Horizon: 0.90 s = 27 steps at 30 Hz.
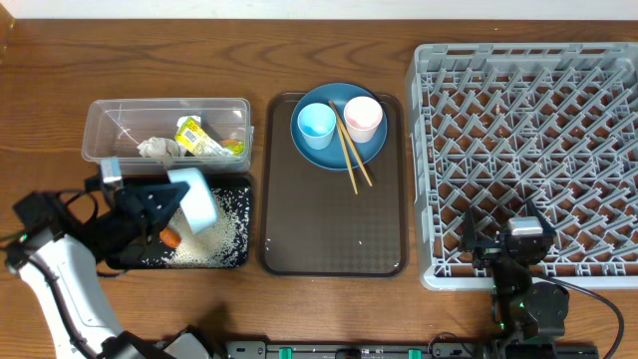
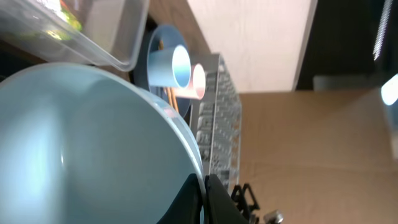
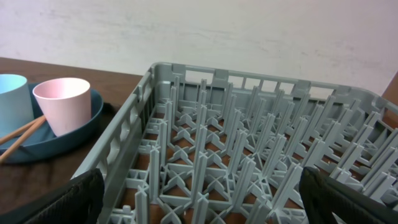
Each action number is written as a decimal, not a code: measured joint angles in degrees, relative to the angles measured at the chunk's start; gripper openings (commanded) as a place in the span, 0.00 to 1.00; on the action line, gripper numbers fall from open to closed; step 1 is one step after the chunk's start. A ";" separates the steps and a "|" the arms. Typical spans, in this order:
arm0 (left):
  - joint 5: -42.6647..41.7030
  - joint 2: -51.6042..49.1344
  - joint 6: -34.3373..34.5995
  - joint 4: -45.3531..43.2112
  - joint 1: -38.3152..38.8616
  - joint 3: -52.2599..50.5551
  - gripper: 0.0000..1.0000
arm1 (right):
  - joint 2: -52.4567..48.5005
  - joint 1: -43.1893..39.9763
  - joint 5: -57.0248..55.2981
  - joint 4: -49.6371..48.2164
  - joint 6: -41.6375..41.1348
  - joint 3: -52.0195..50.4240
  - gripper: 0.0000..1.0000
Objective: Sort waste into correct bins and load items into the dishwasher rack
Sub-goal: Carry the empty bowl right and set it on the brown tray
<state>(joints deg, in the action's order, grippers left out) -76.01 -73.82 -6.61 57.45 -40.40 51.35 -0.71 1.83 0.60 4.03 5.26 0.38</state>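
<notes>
Table (image 1: 60, 60): carrying black tray (image 1: 246, 224).
Left gripper (image 1: 164, 204): pinching bowl (image 1: 197, 202), tilting it to dump rice (image 1: 214, 239).
Right gripper (image 1: 503, 239): idling, jaws spread.

Lighting even and bright.
Soft shadows are cast overhead; the white-blue bowl (image 2: 87, 143) is rendered blurred in the left wrist view.

Your white-blue bowl (image 1: 196, 203) hangs tilted over the black tray (image 1: 248, 221). Loose white rice (image 1: 215, 237) and an orange carrot (image 1: 171, 238) lie in that tray.
</notes>
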 measured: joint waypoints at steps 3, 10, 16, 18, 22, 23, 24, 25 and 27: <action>2.12 0.00 2.49 -1.27 5.35 2.03 0.06 | 0.00 0.00 0.00 0.00 0.00 0.00 0.99; 15.34 0.00 10.05 -5.95 22.77 3.87 0.06 | 0.00 0.02 0.00 0.00 0.00 0.00 0.99; 30.38 0.00 16.85 -9.97 40.04 3.87 0.06 | 0.00 0.02 0.00 0.00 0.00 0.00 0.99; 35.98 0.00 19.15 -11.10 46.03 3.87 0.06 | 0.00 0.02 0.00 0.02 0.00 0.00 0.99; 46.16 0.00 23.26 -12.94 56.74 3.87 0.06 | 0.00 0.00 0.00 0.00 0.00 0.00 0.99; 48.52 0.00 24.11 -13.40 59.06 3.87 0.06 | 0.00 0.02 -0.02 0.00 0.00 0.00 0.99; 50.73 0.00 24.94 -13.84 61.24 3.87 0.06 | 0.00 0.02 0.00 0.00 0.00 0.00 0.99; 53.27 0.00 25.83 -14.29 63.67 3.87 0.06 | 0.00 0.00 0.00 0.02 0.00 0.00 0.99; 58.01 0.00 27.36 -15.58 68.15 3.87 0.06 | 0.00 0.00 0.00 0.00 0.00 0.00 0.99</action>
<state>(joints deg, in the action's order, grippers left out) -18.00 -73.82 20.75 41.87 27.75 55.22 -0.71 1.83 0.60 4.03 5.26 0.38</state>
